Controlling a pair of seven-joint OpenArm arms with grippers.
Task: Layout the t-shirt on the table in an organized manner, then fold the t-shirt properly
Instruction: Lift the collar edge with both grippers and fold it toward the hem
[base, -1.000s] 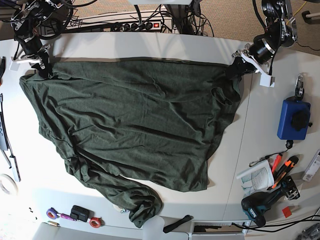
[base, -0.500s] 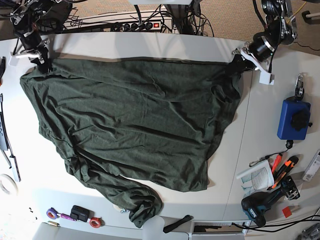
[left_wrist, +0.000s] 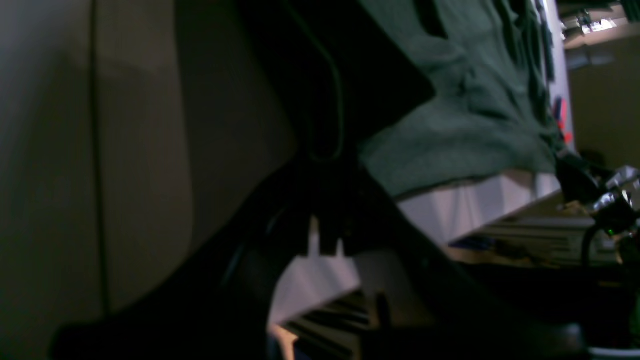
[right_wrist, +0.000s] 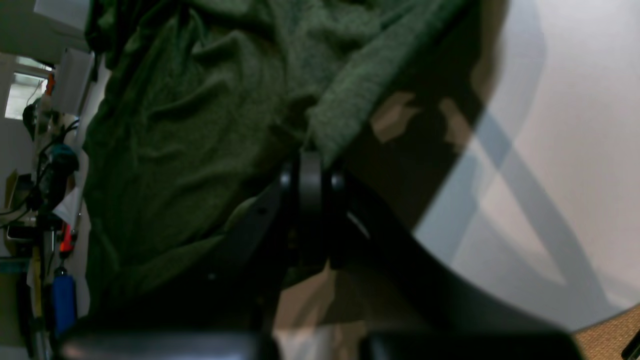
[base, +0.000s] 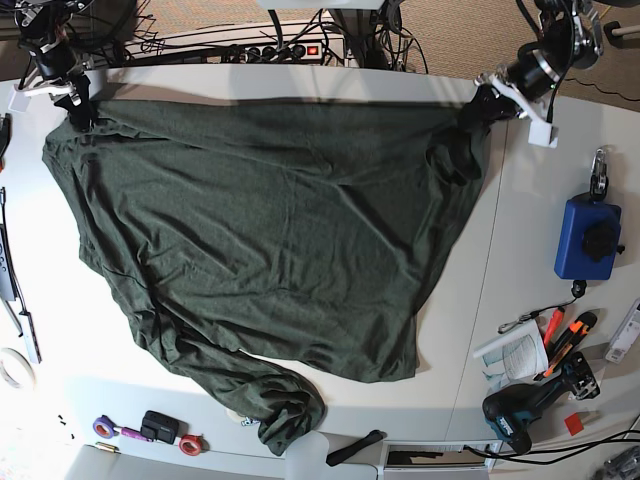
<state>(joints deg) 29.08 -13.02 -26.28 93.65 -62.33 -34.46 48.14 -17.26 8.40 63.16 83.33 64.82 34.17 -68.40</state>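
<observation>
1. Left wrist view: the left gripper (left_wrist: 325, 150) was clamped on the t-shirt (left_wrist: 465, 125).
2. Right wrist view: the right gripper (right_wrist: 311, 150) pinched its far hem.
3. Base view: the t-shirt lay spread across the table (base: 300, 90), near sleeve bunched; folding not begun.

We find no text, label, brand, number or sign that can be read in any of the views. The folded paper booklet (base: 511, 355) near the counter's (base: 300, 85) right edge carries print, but it is too small and blurred for us to make out. The blue pouch (base: 586, 238) by that same edge shows no lettering we can read.
</observation>
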